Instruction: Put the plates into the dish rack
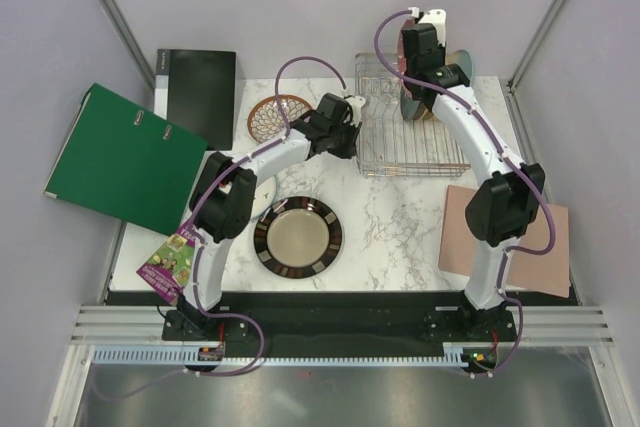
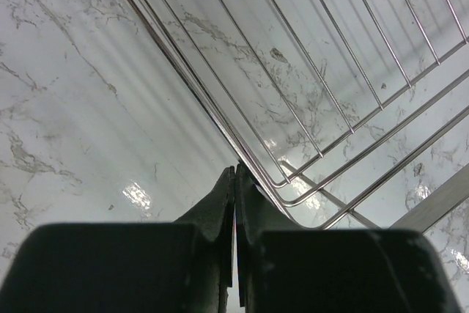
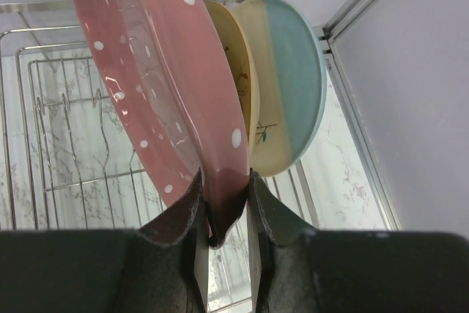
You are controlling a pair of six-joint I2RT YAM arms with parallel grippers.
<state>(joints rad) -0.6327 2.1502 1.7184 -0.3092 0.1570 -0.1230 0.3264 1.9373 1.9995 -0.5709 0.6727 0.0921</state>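
The silver wire dish rack stands at the back of the table. My right gripper is shut on the lower rim of the pink plate with white dots and holds it on edge, tilted, over the rack's middle. My left gripper is shut and empty, and its tips are right against the rack's corner wire. The brown lattice plate lies flat left of the rack. The dark-rimmed, cream-centred plate lies flat at the front. A white rim peeks from under the left arm.
A cream plate and a teal-and-cream plate stand upright just behind the pink one. A black folder and a green binder lie at the left, and a leaflet lies at the front left. A pinkish-tan board lies at the right.
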